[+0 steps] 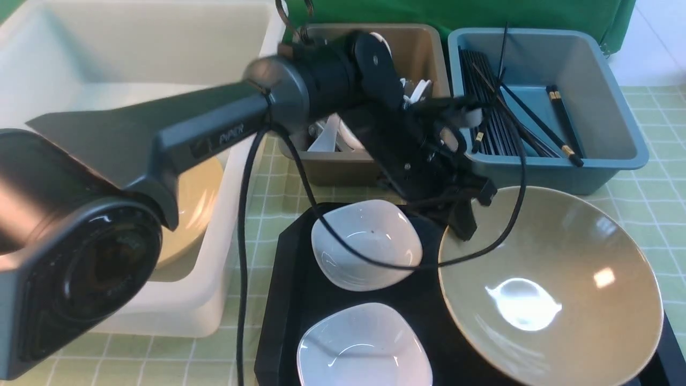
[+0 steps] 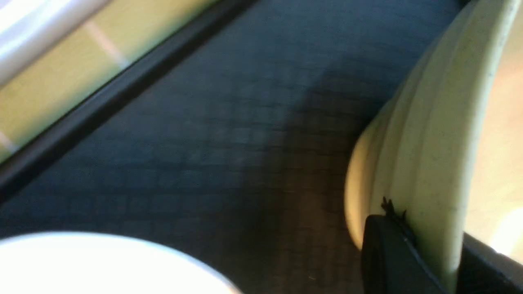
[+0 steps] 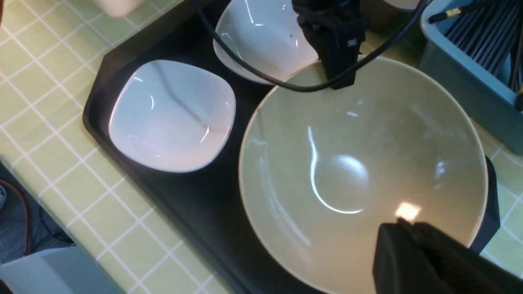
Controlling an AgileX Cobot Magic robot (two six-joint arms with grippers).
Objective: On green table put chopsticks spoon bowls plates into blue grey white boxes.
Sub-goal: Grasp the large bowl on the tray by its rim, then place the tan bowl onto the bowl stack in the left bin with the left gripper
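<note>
We see a green cloth (image 1: 536,16) hanging behind the work area, with a pale whitish surface (image 1: 656,48) at its right. Off the near edge, we glimpse dark grey flooring (image 3: 10,228) crossed by a red cable (image 3: 25,216).

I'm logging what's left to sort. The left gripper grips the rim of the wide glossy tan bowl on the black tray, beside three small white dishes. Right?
Almost. The front view shows two small glossy white rounded-square dishes, not three, on the black textured tray. The left gripper does grip the rim of the wide glossy tan bowl there.
</note>
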